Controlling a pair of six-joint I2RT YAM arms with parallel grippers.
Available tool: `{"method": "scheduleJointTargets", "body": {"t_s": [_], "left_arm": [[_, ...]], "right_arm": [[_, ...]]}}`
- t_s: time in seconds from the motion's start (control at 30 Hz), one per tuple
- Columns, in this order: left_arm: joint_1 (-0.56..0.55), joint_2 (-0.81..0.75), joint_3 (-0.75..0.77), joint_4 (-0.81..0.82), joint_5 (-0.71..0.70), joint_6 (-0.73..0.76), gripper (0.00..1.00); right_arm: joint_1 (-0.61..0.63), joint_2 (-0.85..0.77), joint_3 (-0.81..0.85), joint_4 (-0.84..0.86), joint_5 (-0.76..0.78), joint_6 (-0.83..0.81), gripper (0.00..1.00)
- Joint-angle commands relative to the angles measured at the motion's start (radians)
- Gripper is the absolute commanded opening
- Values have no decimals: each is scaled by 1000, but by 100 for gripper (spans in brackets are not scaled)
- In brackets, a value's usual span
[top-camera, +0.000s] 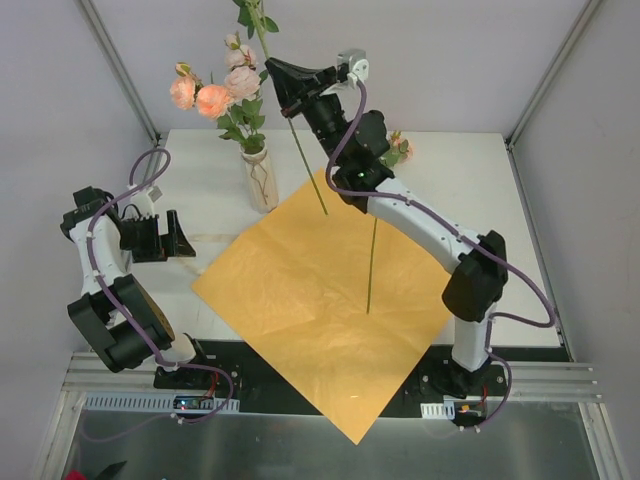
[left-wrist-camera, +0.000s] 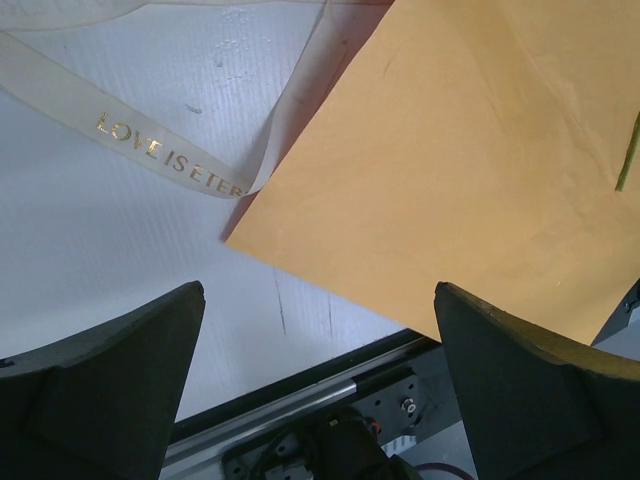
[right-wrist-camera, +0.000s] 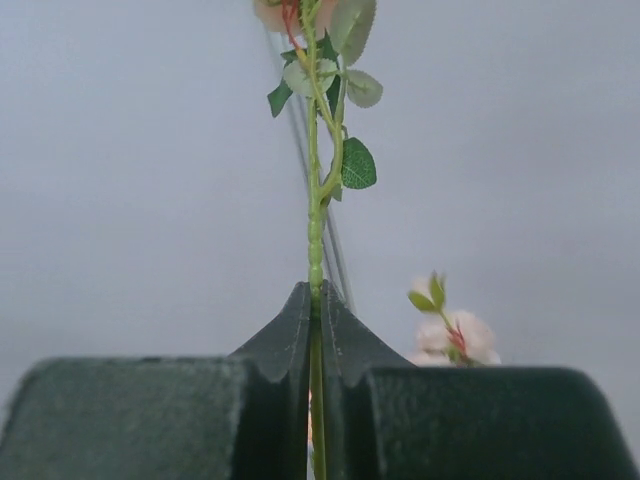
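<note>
My right gripper (top-camera: 279, 69) is raised high above the back of the table. It is shut on the green stem of a flower (top-camera: 300, 150), which hangs slanting down to the orange paper sheet (top-camera: 330, 300). In the right wrist view the stem (right-wrist-camera: 316, 215) runs up between the closed fingertips of my right gripper (right-wrist-camera: 316, 296), with leaves above. A second flower stem (top-camera: 371, 265) lies on the paper. My left gripper (top-camera: 188, 237) is open and holds nothing, low over the white table at the left, near the paper's corner (left-wrist-camera: 300, 225). Its fingers (left-wrist-camera: 110, 380) stand wide apart.
A vase (top-camera: 260, 180) of pink flowers stands at the paper's back left edge. A sheer ribbon (left-wrist-camera: 150, 150) with gold lettering lies on the table in front of my left gripper. The table's front rail (left-wrist-camera: 300, 395) runs below the left fingers.
</note>
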Motion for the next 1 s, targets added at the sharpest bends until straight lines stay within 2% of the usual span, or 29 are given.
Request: {"method": "scheduleJointTargets", "body": {"t_s": [0.0,0.07,0.2,0.23,0.3,0.33,0.43,0.67,0.77,0.8,0.87,0.9,0.97], "left_arm": [[18,-14,45,-44,45,27,99],[32,-21,53,-57,45,36,99],[60,-24,76,-84,49,50,99],[63,-24,85,-89,46,62,99],[75,-21,91,-104,45,74,99],[80,-18,96,-107,45,89,99],[84,9,120,-129,51,115,99],[87,57,229,-208,108,146,99],[87,52,248,-227,117,171,99],[87,54,248,-227,114,172,99],[87,65,249,-227,106,168,99],[87,69,248,-229,105,169,99],[87,75,239,-227,108,180,99]], "right_arm": [[24,113,224,296,-96,-80,1],[29,165,319,264,-92,-88,1],[27,386,733,203,-117,-129,0],[21,406,764,225,-105,-123,0],[11,398,730,303,-71,-103,0],[3,388,659,387,-65,-103,1],[-15,406,639,506,-16,-65,0],[-26,526,702,583,24,-50,1],[-51,468,544,646,124,5,0],[-69,374,339,652,139,39,1],[-80,263,114,637,148,67,0],[-81,174,-61,641,171,56,0],[-83,105,-226,666,187,30,0]]}}
